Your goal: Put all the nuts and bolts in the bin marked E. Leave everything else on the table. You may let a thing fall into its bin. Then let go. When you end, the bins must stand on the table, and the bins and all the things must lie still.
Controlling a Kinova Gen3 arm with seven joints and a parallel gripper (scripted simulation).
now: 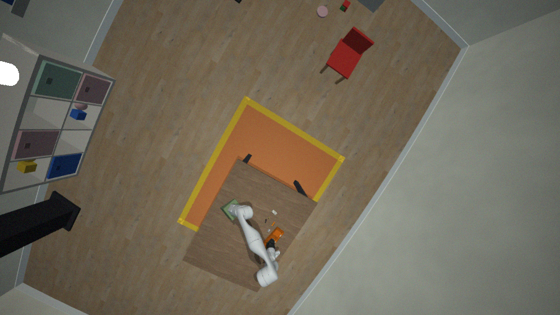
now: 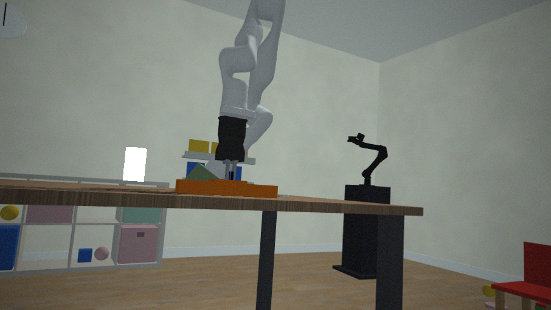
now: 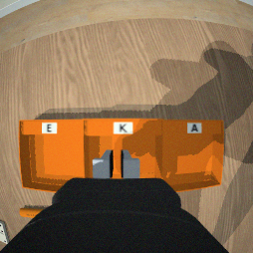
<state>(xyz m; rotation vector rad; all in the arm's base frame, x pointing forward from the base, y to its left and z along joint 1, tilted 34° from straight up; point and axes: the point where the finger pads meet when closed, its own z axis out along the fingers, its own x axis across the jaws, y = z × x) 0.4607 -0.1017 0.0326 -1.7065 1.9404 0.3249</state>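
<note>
The wood-grain tabletop point(image 3: 125, 65) carries an orange bin row point(image 3: 209, 149) near one long edge, its long axis running across the wrist view, labels reading E point(image 3: 49, 127), K point(image 3: 123, 127), A point(image 3: 195, 127). The gripper point(image 3: 116, 164) hangs over compartment K (fingers nearly together; whether a small part sits between them cannot be told). An orange bolt point(image 3: 31, 211) lies outside, just beside the E end, parallel to the row.
</note>
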